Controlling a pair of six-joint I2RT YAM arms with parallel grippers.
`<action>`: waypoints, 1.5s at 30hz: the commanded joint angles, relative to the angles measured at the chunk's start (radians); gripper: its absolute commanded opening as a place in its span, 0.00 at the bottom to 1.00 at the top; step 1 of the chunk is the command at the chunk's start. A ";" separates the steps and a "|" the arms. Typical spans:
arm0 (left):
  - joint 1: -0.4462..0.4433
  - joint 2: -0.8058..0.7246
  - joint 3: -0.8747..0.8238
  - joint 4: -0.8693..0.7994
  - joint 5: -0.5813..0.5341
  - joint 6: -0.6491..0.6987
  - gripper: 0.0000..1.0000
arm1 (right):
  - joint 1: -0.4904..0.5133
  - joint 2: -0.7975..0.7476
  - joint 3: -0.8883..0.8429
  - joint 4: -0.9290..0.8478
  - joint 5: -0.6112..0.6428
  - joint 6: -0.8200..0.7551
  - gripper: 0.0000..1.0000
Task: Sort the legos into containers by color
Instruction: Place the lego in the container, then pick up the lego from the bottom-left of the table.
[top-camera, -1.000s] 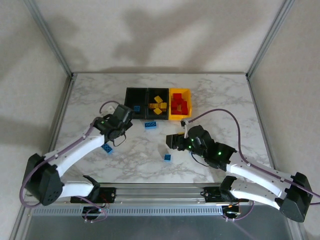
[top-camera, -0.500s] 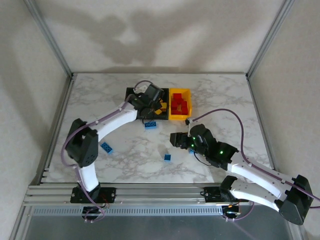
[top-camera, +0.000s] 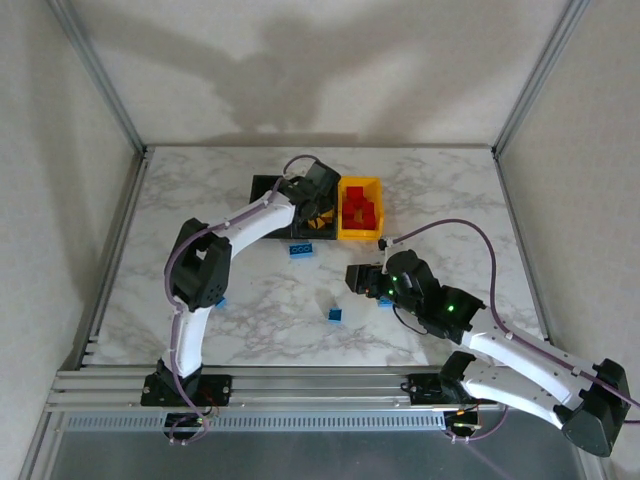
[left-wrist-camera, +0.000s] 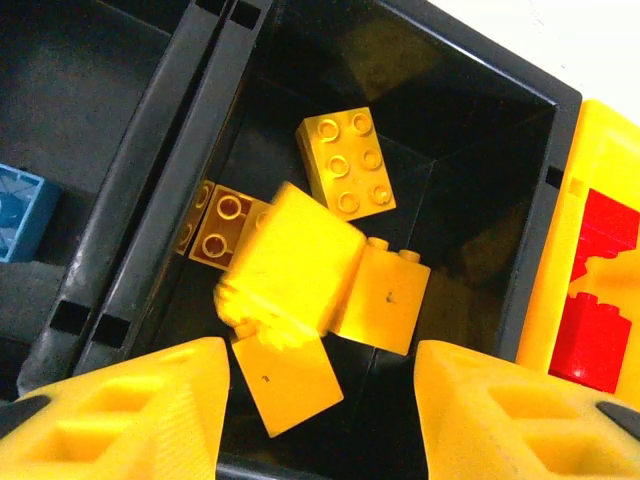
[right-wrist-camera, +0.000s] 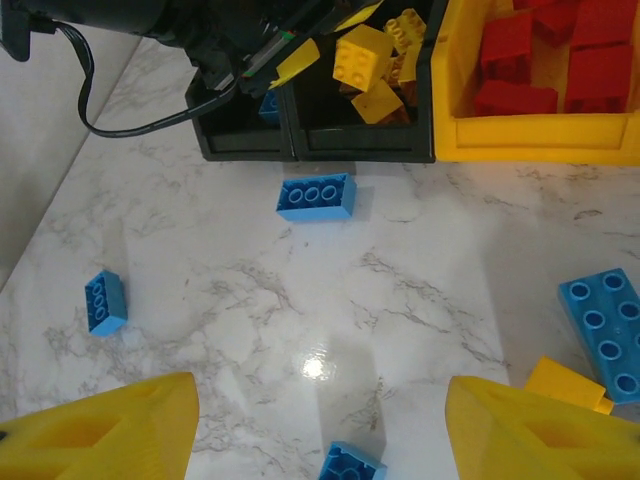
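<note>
Five yellow bricks in the middle bin, both grippers empty

Three small open-topped plastic bins stood in a joined row: the left black bin (left-wrist-camera: 90, 90), the middle black bin (left-wrist-camera: 527, 270) and the yellow-orange bin (left-wrist-camera: 575, 190). The left gripper (left-wrist-camera: 322, 375) hung over the middle one, released, its yellow fingers (left-wrist-camera: 130, 410) apart with nothing between them. Just beyond the tips a blurred yellow studded plastic brick (left-wrist-camera: 290, 265) showed tilted, smooth face up, among four more yellow ones. Of those, a six-stud yellow brick (left-wrist-camera: 347, 162) lay studs up, its long axis toward the far wall. One light blue brick (left-wrist-camera: 20, 212) lay in the left bin. The red bricks (left-wrist-camera: 595, 310) in the yellow-orange bin overlapped too much to count.

The right gripper (right-wrist-camera: 320, 390) was spread wide and empty above the marble table (right-wrist-camera: 420, 290). Four blue bricks lay loose there. A long blue brick (right-wrist-camera: 316, 196), hollow underside up, ran parallel to the bins' front wall. There were also a small blue brick (right-wrist-camera: 105, 302), a large blue brick (right-wrist-camera: 605, 335) lying at an angle, and a cropped blue brick (right-wrist-camera: 350, 465).
</note>
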 joint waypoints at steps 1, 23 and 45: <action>0.005 -0.003 0.037 -0.029 0.012 0.027 0.54 | -0.009 -0.009 0.013 -0.012 0.023 0.008 0.66; -0.010 -0.735 -0.643 -0.059 0.001 0.035 0.69 | -0.010 0.107 0.062 0.119 -0.189 -0.189 0.70; 0.229 -1.013 -1.185 -0.074 0.001 -0.099 0.81 | 0.128 0.299 0.128 0.205 -0.245 -0.270 0.68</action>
